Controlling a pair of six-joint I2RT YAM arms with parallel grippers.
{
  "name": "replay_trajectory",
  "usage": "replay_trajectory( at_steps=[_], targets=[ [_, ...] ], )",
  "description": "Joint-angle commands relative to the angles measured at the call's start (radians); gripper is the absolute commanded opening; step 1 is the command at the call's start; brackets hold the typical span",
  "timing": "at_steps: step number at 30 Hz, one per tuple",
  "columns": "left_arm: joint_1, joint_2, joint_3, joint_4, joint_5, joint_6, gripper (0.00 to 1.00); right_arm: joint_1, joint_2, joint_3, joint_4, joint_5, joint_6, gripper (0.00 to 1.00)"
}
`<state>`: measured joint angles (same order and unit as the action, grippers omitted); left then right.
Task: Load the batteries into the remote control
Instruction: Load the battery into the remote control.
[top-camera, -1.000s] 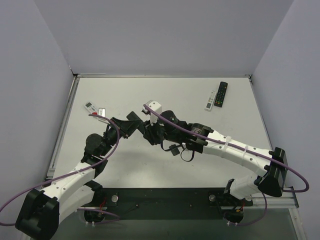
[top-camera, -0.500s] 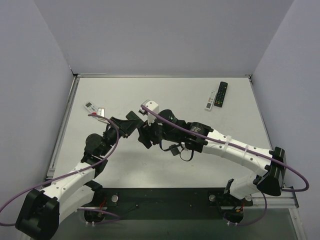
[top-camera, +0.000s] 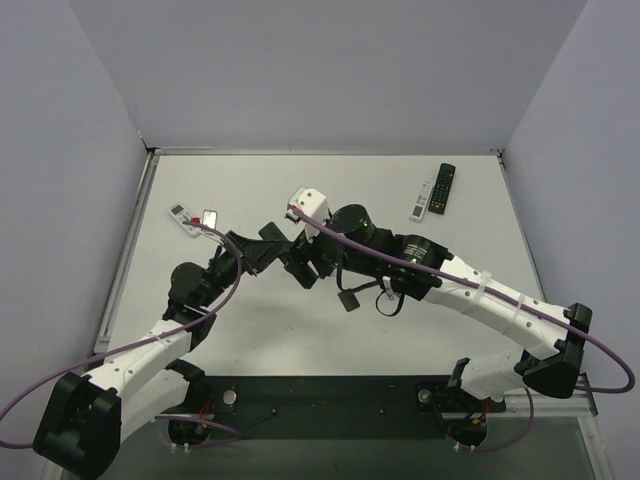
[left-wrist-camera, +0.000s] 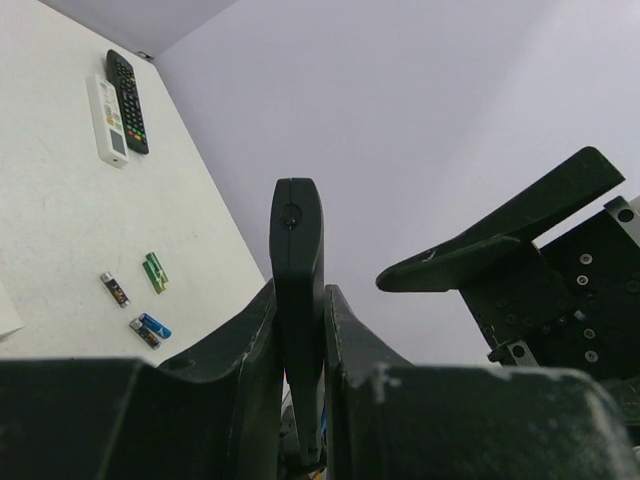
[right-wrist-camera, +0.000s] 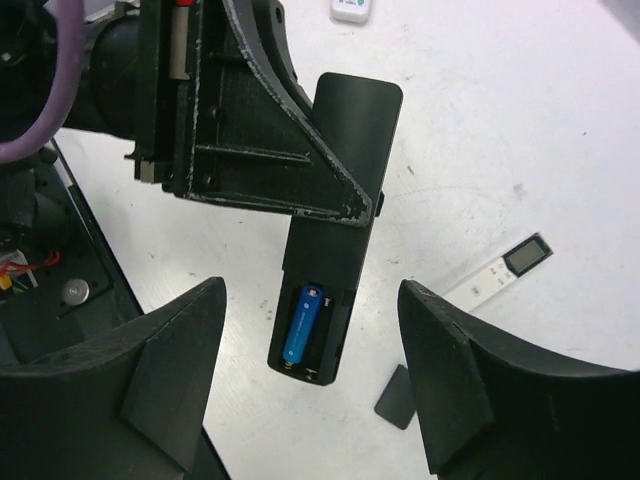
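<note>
The left tool (left-wrist-camera: 299, 292) is clamping a black remote control (right-wrist-camera: 345, 140) across its flat faces. The open battery bay (right-wrist-camera: 322, 352) at its end is holding one blue battery (right-wrist-camera: 303, 325). The right tool (right-wrist-camera: 312, 298) is hovering just over it, jaws spread wide and empty. More batteries (left-wrist-camera: 154, 272) are lying loose on the bench (left-wrist-camera: 60, 220).
</note>
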<state>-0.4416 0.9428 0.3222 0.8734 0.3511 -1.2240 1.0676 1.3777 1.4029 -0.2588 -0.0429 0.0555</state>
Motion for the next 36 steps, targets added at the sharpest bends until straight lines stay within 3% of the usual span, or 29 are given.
replay_trajectory(
  at_steps=[1,8,17,36],
  targets=[
    [0.018,0.007,0.075,0.068,0.081,0.0,0.0,-0.006,-0.095,-0.01,-0.007,-0.078,-0.236,0.64],
    [0.026,0.017,0.121,0.016,0.153,0.017,0.0,-0.032,-0.189,-0.105,-0.022,-0.178,-0.462,0.56],
    [0.026,0.031,0.172,-0.034,0.223,0.029,0.0,-0.104,-0.164,-0.111,-0.083,-0.482,-0.678,0.45],
    [0.024,0.024,0.218,-0.109,0.27,0.073,0.0,-0.107,-0.075,-0.048,-0.094,-0.538,-0.718,0.34]
  ],
)
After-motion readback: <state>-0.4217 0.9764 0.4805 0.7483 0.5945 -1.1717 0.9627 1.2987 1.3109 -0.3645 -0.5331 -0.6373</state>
